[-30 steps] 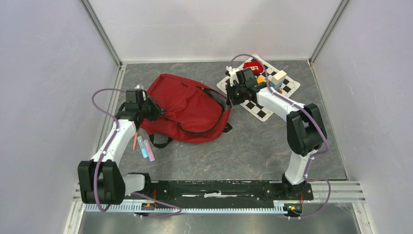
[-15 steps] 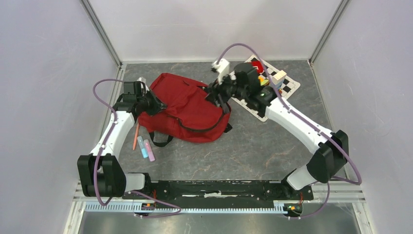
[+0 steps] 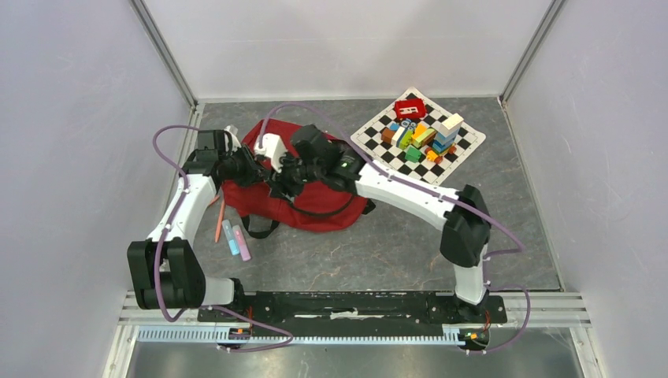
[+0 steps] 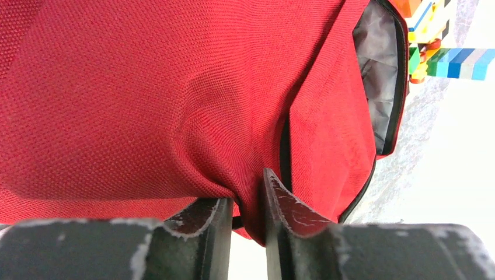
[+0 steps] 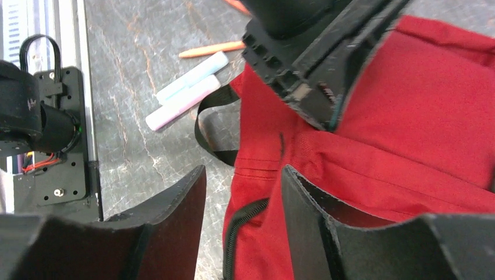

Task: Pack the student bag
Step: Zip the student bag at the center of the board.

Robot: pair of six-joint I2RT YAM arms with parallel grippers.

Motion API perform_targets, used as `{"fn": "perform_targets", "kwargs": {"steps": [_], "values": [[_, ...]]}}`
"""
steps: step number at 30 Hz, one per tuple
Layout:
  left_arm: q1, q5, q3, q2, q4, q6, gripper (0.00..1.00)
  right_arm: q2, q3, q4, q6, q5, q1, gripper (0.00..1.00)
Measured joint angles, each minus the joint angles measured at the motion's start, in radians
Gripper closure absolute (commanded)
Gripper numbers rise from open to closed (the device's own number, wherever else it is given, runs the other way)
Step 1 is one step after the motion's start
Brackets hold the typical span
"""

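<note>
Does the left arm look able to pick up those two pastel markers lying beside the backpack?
Probably yes. The markers lie uncovered on the table close beside that arm. But the left gripper has backpack fabric between its jaws, so it must let go first.

Coarse-woven matt cloth on the student bag point(image 4: 146, 87), smooth grey lining point(image 4: 379, 64), mottled stone-look table point(image 3: 394, 236)

The student bag point(image 3: 331, 206) lies on the table point(image 3: 394, 244). Behind it to the right, a mat point(image 3: 376, 130) carries a cluster of blocks point(image 3: 421, 135). Just before its left corner lie two markers point(image 3: 236, 239), with a pencil point(image 3: 219, 227) left of them.
</note>
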Motion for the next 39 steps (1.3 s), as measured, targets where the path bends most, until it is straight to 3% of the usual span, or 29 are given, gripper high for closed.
{"fn": "perform_targets", "kwargs": {"steps": [2,8,12,14,23,26,39], "values": [[0.002,-0.005,0.0,0.0,-0.001,0.002,0.6,0.039,0.024,-0.029,-0.016,0.003,0.018,0.46],[0.02,-0.079,0.0,0.0,-0.018,0.013,0.58,0.108,0.053,-0.095,-0.071,0.016,0.055,0.46],[0.029,-0.109,0.0,0.0,-0.02,0.019,0.5,0.144,0.085,-0.111,-0.109,0.044,0.069,0.46],[0.031,-0.116,0.0,-0.001,-0.02,0.019,0.5,0.155,0.096,-0.112,-0.124,0.057,0.071,0.46],[0.033,-0.131,0.0,-0.001,-0.019,0.015,0.88,0.22,0.137,-0.109,-0.165,0.091,0.071,0.5],[0.033,-0.128,0.0,-0.001,-0.018,0.014,0.92,0.24,0.138,-0.11,-0.176,0.1,0.071,0.51],[0.035,-0.099,0.0,-0.001,-0.016,-0.006,0.93,0.281,0.162,-0.109,-0.278,0.174,0.082,0.51]]}}
